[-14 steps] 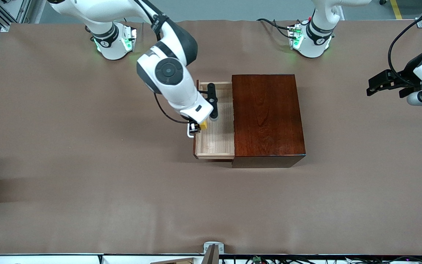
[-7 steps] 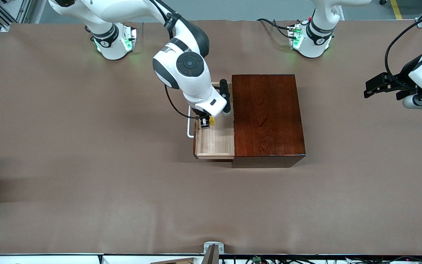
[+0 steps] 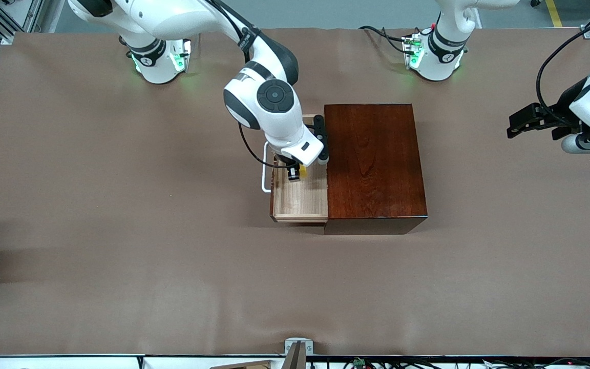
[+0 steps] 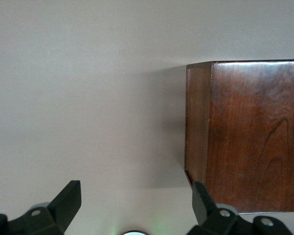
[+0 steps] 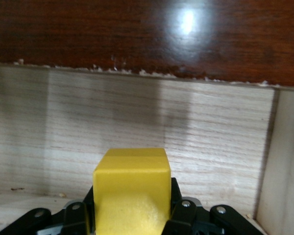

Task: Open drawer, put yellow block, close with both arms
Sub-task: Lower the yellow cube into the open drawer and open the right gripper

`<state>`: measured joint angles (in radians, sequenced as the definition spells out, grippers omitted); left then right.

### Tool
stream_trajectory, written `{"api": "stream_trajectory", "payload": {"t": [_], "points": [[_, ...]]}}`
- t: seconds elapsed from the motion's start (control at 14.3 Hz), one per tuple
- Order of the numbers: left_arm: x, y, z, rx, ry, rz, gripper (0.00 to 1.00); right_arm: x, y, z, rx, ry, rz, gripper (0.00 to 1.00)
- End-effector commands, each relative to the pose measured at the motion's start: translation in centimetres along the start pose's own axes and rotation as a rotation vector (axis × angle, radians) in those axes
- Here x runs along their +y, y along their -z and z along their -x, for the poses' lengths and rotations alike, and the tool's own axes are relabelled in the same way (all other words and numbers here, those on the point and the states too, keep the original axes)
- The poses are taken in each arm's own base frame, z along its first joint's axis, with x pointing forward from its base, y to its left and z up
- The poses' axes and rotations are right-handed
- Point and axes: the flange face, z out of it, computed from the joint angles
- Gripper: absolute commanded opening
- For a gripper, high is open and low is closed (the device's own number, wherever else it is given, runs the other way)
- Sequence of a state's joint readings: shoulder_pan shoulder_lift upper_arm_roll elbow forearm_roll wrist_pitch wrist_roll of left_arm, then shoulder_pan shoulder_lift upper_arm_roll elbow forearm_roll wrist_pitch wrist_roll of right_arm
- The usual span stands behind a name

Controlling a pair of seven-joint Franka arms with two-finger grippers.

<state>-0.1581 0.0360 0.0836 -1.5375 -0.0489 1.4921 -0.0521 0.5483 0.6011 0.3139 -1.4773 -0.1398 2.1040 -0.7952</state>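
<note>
The dark reddish-brown wooden box (image 3: 374, 164) stands mid-table. Its drawer (image 3: 300, 197) is pulled open toward the right arm's end, pale wood inside, white bar handle (image 3: 264, 171) on its front. My right gripper (image 3: 297, 171) is shut on the yellow block (image 3: 302, 169) and holds it over the drawer's inside. In the right wrist view the yellow block (image 5: 131, 191) sits between the fingers, above the drawer floor (image 5: 137, 122). My left gripper (image 3: 523, 123) is open and empty, up in the air at the left arm's end; its wrist view shows the box's corner (image 4: 245, 127).
The brown table covering (image 3: 121, 230) spreads around the box. The arms' green-lit bases (image 3: 159, 59) stand along the table's edge farthest from the front camera. A small metal bracket (image 3: 297, 346) sits at the table's nearest edge.
My right gripper has carried the yellow block from over the drawer's front edge to over the drawer's inside, closer to the box. The left gripper has drifted slightly.
</note>
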Motion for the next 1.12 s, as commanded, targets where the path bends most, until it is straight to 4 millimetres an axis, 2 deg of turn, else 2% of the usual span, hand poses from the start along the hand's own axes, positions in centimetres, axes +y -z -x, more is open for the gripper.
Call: {"api": "stream_trajectory", "payload": {"t": [0.0,0.14,0.42,1.05], "points": [[0.2,-0.1,-0.4,0.007,0.016,-0.011,1.00,0.2,-0.5,-0.6,-0.018,-0.007,0.015,0.00],[0.3,0.4,-0.4,0.019,0.013,-0.015,1.00,-0.2,-1.2,-1.1,-0.032,0.004,0.017,0.00],[0.2,-0.1,-0.8,0.010,0.016,-0.015,1.00,-0.7,-1.5,-2.0,-0.045,0.013,0.031,0.00],[-0.1,-0.1,-0.7,0.010,0.022,-0.014,1.00,-1.1,-2.4,-2.3,-0.057,-0.009,0.028,0.00]]}}
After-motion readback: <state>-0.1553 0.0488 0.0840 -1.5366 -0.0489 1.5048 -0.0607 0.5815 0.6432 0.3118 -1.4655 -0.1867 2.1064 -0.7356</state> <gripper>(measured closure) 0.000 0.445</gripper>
